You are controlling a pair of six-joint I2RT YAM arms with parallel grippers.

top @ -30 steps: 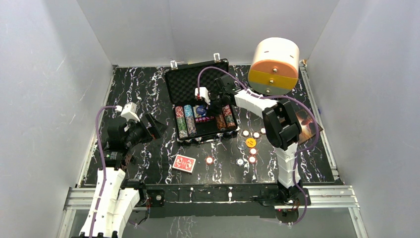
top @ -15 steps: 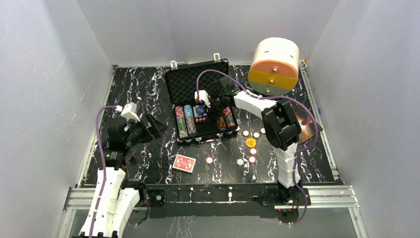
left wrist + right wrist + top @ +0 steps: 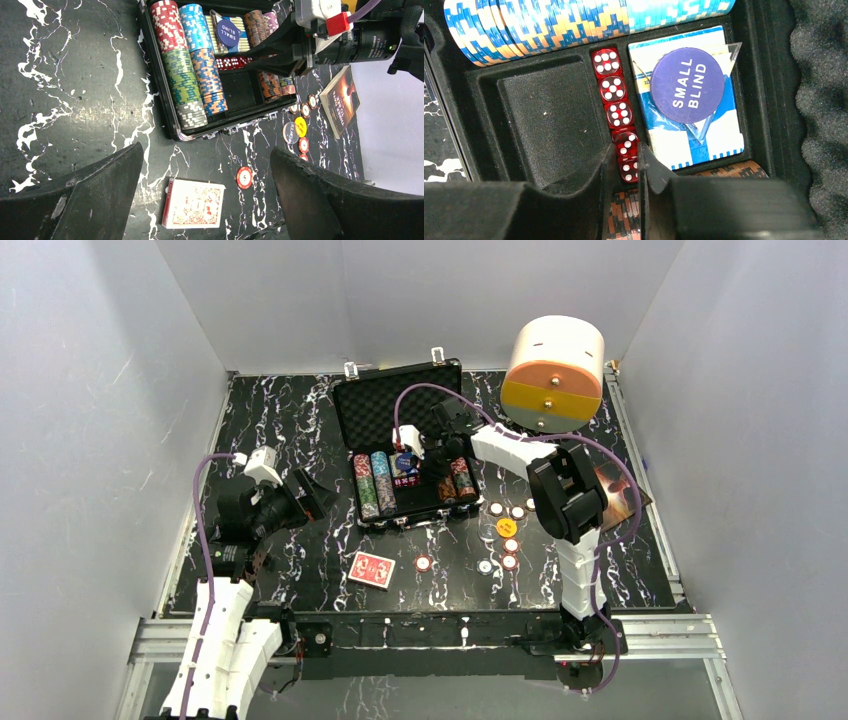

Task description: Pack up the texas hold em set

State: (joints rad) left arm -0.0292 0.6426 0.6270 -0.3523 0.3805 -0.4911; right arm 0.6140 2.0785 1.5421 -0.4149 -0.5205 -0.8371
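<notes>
Right gripper [image 3: 626,170] is down inside the briefcase [image 3: 385,405], in the middle tray section. Its fingers are nearly together, one on each side of the end die [image 3: 628,169], and it looks to me like a pinch on that die. The dice row [image 3: 616,107] has its long axis running straight away from the gripper, so the held die is the nearest one in line. The fingers close across the row, not along it. The empty slot [image 3: 549,115] is just beside the row on one side and the Small Blind button [image 3: 687,85] on the other.

Left gripper [image 3: 206,152] is spread wide, hanging off the briefcase's left front corner and holding nothing. The card deck [image 3: 194,204] lies on the desk [image 3: 300,420] in front of the briefcase, nearer this arm. The loose chips [image 3: 510,545] sit off the briefcase's right front corner, nearer the right arm.

My read: the dice are about done, and the deck and chips are not yet packed.
</notes>
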